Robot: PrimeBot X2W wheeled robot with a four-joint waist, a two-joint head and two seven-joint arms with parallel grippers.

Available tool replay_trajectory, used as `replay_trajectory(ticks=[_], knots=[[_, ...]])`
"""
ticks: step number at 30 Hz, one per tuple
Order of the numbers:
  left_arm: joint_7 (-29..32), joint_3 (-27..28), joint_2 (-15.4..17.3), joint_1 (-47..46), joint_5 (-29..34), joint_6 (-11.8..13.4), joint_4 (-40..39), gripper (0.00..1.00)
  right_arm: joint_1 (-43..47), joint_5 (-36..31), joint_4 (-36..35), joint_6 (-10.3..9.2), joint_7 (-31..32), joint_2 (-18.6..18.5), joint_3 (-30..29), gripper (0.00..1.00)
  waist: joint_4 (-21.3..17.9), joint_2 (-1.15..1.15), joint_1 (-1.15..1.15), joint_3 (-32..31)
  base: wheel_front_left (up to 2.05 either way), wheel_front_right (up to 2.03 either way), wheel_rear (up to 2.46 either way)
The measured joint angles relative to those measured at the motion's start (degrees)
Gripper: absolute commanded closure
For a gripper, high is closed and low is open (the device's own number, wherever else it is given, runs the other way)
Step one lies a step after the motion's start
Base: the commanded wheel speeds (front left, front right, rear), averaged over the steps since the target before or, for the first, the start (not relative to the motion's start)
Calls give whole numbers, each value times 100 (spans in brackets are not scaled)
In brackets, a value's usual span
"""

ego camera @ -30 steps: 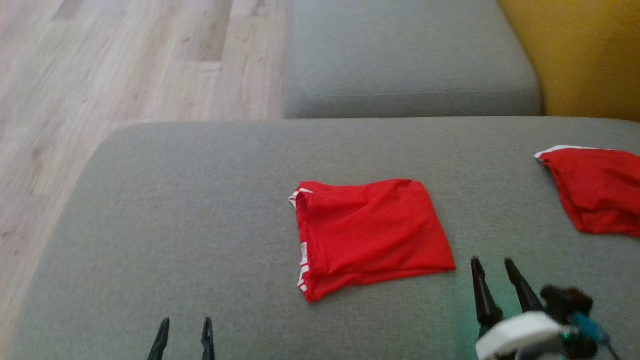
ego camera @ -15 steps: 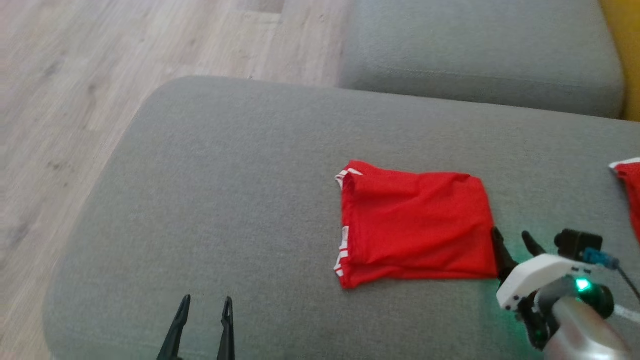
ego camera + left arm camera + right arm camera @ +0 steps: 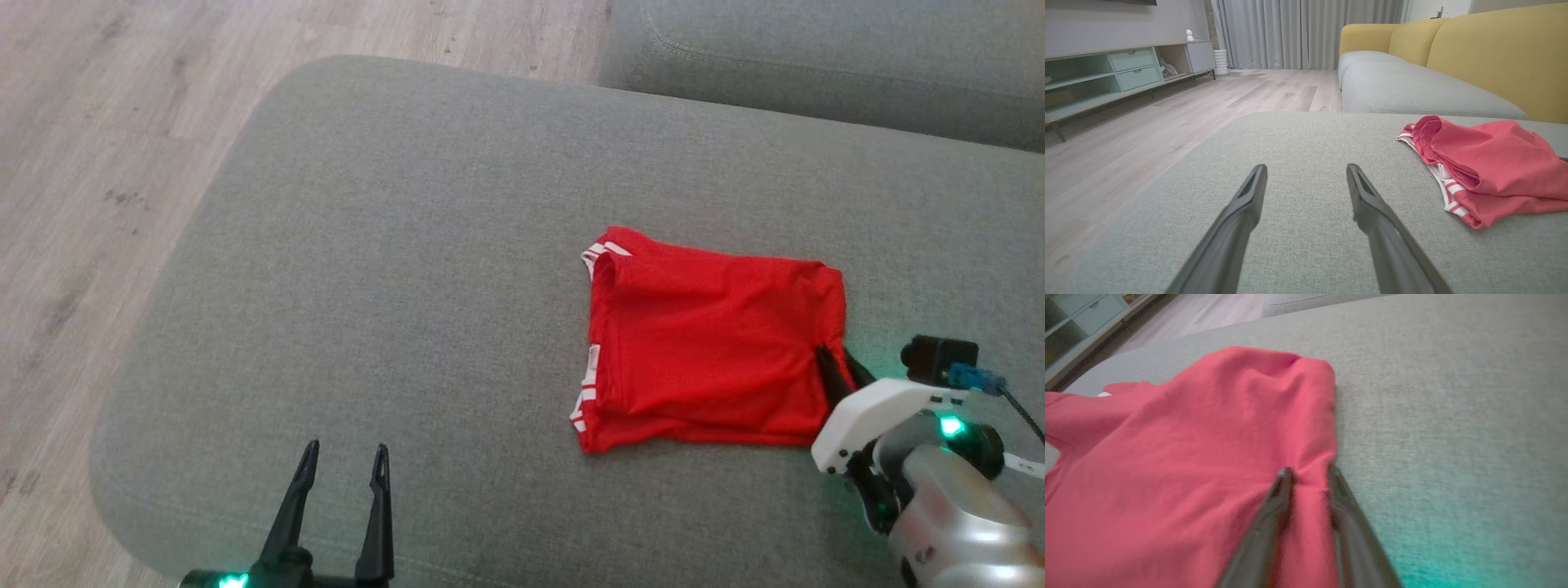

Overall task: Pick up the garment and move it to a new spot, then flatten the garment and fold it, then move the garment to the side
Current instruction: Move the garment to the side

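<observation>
— While the right gripper (image 3: 1309, 473) has its two fingers drawn almost together, is there actually cloth in there?

— Looks so to me. A small ridge of the garment (image 3: 1188, 457) is pinched between them, right at its right-hand edge, and the fabric puckers around the tips. The rest lies flat on the grey cushion (image 3: 392, 245), not lifted.

— So where are we in the job?

— Late, I'd say. The garment (image 3: 702, 351) sits as a compact red rectangle, layers stacked, white-striped trim showing along its left edge. Folding looks done. What's left is carrying it off to the side.

— And the left gripper (image 3: 346, 447)?

— Fingers spread apart, nothing in them, hovering over bare cushion well to the left of the cloth.

— Anything in the way?

— Nothing lying on the cushion around it. A second grey cushion (image 3: 816, 57) sits behind, the wooden floor (image 3: 98, 122) drops off to the left, and from the left wrist you see a yellow sofa back (image 3: 1494, 53). My worry is the grip: one pinch at one edge, and those layers could slide open.
</observation>
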Motion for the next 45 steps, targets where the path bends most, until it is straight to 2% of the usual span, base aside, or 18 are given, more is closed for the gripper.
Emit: replay_trajectory(ticks=[6, 9, 15, 25, 30, 33, 37, 38, 39, 40, 45], knots=[[-1, -5, -1, -20, -212, 73, -99, 0, -185, 44, -55, 0, -252, -175, 385, 100, -151, 0, -1, 113, 0, 0, 0], [-1, -34, -3, -182, -292, 97, -361, 0, -542, -189, -49, 0, -367, -637, 569, 100, -320, 0, -1, 310, 0, 0, 0], [-1, -74, -15, -661, -289, 99, -626, 0, -1300, -475, -45, 0, -447, -1432, 548, 100, -632, 0, 0, 796, 0, 0, 0], [-1, -30, -24, -1443, -166, -65, -826, 0, -2040, -832, -85, 0, -517, -2565, -66, 100, -1219, 0, 1, 1670, 0, 0, 0], [-2, -41, -27, -1634, -78, -142, -928, 0, -2102, -1066, -137, 0, -516, -2910, -512, 100, -1462, 0, 0, 1957, 0, 0, 0], [-2, -37, -33, -1730, 3, -188, -975, 0, -2103, -1111, -377, 7, -338, -2895, -558, 100, -1557, 0, 0, 2071, 0, 0, 0], [-2, -36, -32, -1779, 80, -190, -993, 0, -2151, -1527, -438, 10, -264, -2891, -867, 100, -1605, 0, 0, 2116, 0, 0, 0], [-2, -30, -32, -1778, 80, -190, -992, 0, -2151, -1621, -419, 10, -194, -2866, -940, 91, -1605, 0, 0, 2096, 0, 0, 0], [-2, -25, -31, -1778, 94, -188, -992, 0, -2150, -1731, -381, 10, -118, -2840, -1035, 56, -1601, 0, -1, 2068, 0, 0, 0], [-2, -25, -31, -1778, 94, -188, -992, 0, -2150, -1731, -381, 10, -118, -2840, -1035, 0, -1601, 0, -1, 2068, 0, 0, 0], [-2, 4, -32, -1771, 122, -100, -935, 0, -2140, -2669, -296, 11, -210, -2763, -1716, 0, -1557, 0, -1, 1825, 0, 0, 0]])
